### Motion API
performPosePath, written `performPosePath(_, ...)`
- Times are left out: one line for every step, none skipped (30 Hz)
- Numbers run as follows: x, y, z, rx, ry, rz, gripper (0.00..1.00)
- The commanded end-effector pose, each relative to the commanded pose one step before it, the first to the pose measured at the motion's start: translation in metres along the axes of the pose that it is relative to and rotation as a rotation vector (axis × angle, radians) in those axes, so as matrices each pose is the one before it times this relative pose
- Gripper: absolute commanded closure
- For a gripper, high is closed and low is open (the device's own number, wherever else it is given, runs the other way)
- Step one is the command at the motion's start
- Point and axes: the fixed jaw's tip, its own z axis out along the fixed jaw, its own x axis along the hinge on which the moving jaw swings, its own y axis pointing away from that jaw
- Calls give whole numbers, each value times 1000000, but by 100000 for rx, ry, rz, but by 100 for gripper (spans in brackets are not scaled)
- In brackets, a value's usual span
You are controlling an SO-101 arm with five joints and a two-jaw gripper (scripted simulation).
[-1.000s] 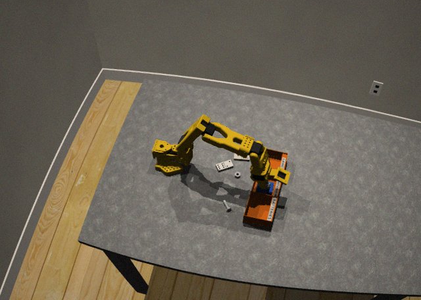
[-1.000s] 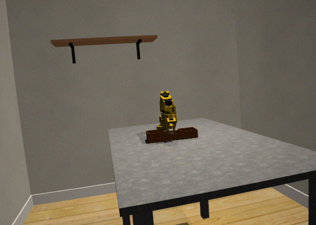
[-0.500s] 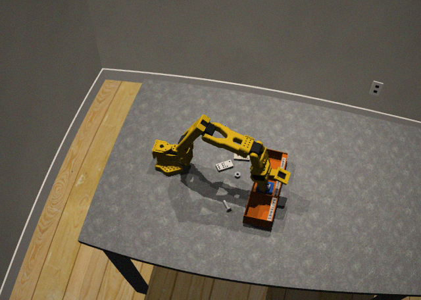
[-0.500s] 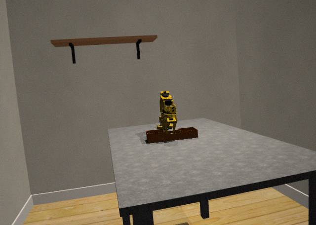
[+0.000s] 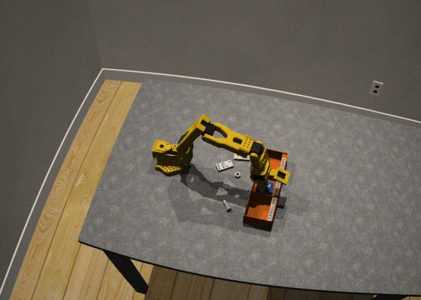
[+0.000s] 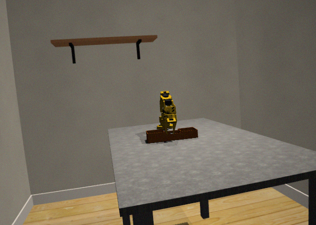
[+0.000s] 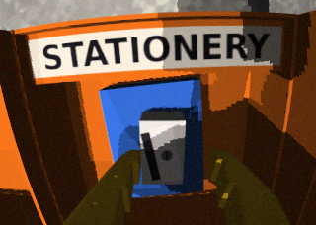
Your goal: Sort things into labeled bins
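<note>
My gripper (image 5: 263,190) (image 6: 169,132) (image 7: 175,158) is open a little, low in the middle bin (image 7: 224,89), labelled STATIONERY. A grey metal pencil sharpener (image 7: 170,158) is between the fingers, with gaps on both sides. It lies over a flat blue thing (image 7: 120,104) in that bin; exact contact below is hidden. The BATTERIES bin (image 5: 258,210) shows nothing inside. The third bin (image 5: 277,152) has a partly hidden label starting GA. On the table lie a white domino (image 5: 224,165), a second domino (image 5: 241,156) partly behind the arm, a nut (image 5: 237,174) and a bolt (image 5: 227,205).
The three orange bins stand in a joined-looking row on the grey table (image 5: 326,222) (image 6: 204,164). Their walls rise around the fingers. The arm reaches over the dominoes from its base (image 5: 172,159). A wall shelf (image 6: 101,40) hangs far behind.
</note>
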Motion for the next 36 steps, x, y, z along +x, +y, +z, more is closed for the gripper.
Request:
performPosePath(-11404,2273,-21490,-342,-6390,-82,83)
performPosePath(-334,0,-2753,0,0,0,83)
performPosePath(-305,7,-2917,0,0,0,83)
performPosePath(-281,1,-3038,0,0,0,83)
performPosePath(-230,1,-3101,0,0,0,83)
performPosePath(0,0,0,0,0,0,83)
performPosePath(0,0,0,0,0,0,83)
performPosePath(-189,-3,-3110,3,2,0,83)
performPosePath(-134,1,-3064,0,0,0,83)
performPosePath(-91,1,-2959,0,0,0,83)
performPosePath(-43,1,-2806,0,0,0,83)
performPosePath(-4,0,-2599,0,0,0,83)
performPosePath(25,0,-2360,0,0,0,83)
performPosePath(46,-1,-2079,0,0,0,83)
performPosePath(51,4,-1772,0,0,0,83)
performPosePath(56,-3,-1454,0,0,0,83)
performPosePath(55,-3,-1135,0,0,0,83)
performPosePath(36,2,-821,0,0,0,83)
performPosePath(33,1,-538,0,0,0,83)
performPosePath(14,1,-302,0,0,0,83)
performPosePath(10,0,-115,0,0,0,83)
performPosePath(-1,0,-18,0,0,0,83)
performPosePath(0,0,0,0,0,0,83)
performPosePath(0,0,0,0,0,0,83)
performPosePath(1,0,1,-3,0,0,83)
performPosePath(0,0,0,0,0,0,83)
performPosePath(0,0,0,0,0,0,83)
performPosePath(0,0,0,0,0,0,83)
performPosePath(0,0,0,0,0,0,83)
performPosePath(0,0,0,0,0,0,83)
performPosePath(0,0,0,0,0,0,83)
performPosePath(0,0,0,0,0,0,83)
performPosePath(0,0,0,0,0,0,83)
performPosePath(0,0,0,0,0,0,83)
performPosePath(0,0,0,0,0,0,83)
performPosePath(0,0,0,0,0,0,83)
